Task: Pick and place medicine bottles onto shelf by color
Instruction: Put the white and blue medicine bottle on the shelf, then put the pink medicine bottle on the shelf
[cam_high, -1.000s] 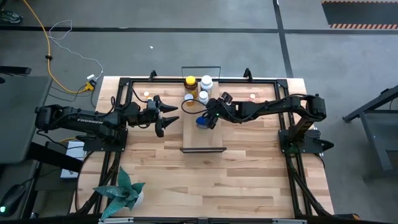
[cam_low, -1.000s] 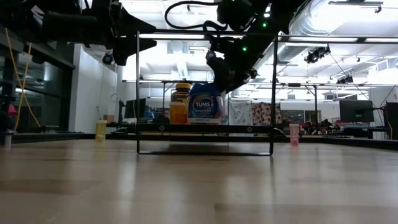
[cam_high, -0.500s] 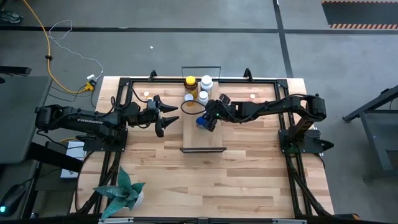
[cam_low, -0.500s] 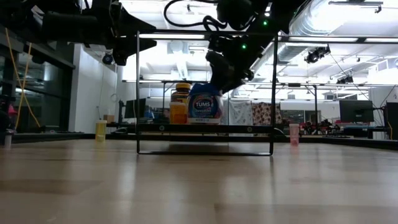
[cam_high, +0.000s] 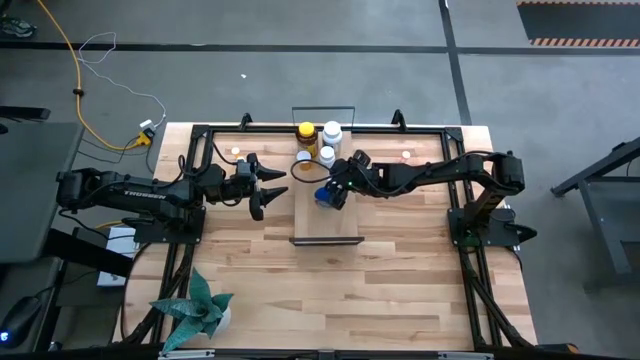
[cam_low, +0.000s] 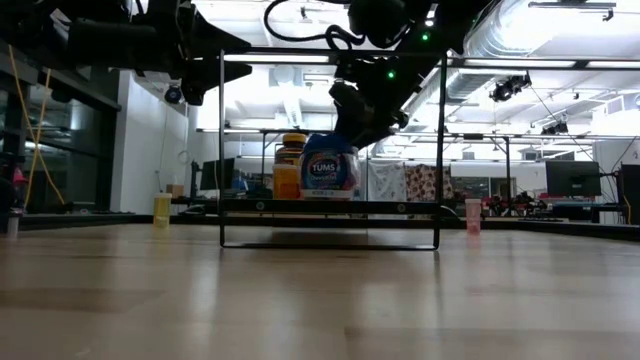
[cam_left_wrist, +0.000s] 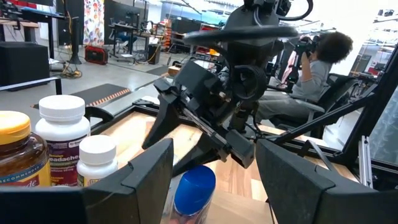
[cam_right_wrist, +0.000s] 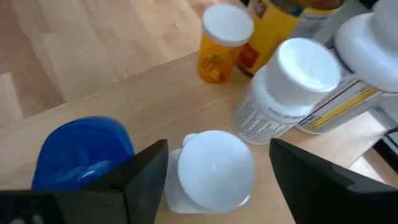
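The shelf (cam_high: 340, 222) is a light-wood board with black end frames, raised above the tabletop in the low view (cam_low: 400, 207). Standing on it are an amber bottle with a yellow cap (cam_high: 306, 131), a white bottle (cam_high: 332, 131), another white bottle (cam_high: 326, 155), a tiny orange bottle with a white cap (cam_high: 303, 158) and a blue-capped bottle (cam_high: 324, 196) (cam_low: 328, 166). My right gripper (cam_right_wrist: 217, 180) is open over the shelf. Its fingers stand on either side of a white-capped bottle (cam_right_wrist: 214, 165), with gaps showing, and the blue cap (cam_right_wrist: 84, 155) is just outside one finger. My left gripper (cam_high: 272, 186) is open, left of the shelf.
A black frame (cam_high: 200, 130) runs round the tabletop. A tiny bottle (cam_high: 236, 151) stands on the table far left of the shelf and another (cam_high: 406, 155) to its right. A potted plant (cam_high: 200, 310) sits at the near left corner. A person (cam_left_wrist: 320, 59) sits beyond the table.
My right gripper has held its height over the bottles and barely moved. The left arm has kept still.
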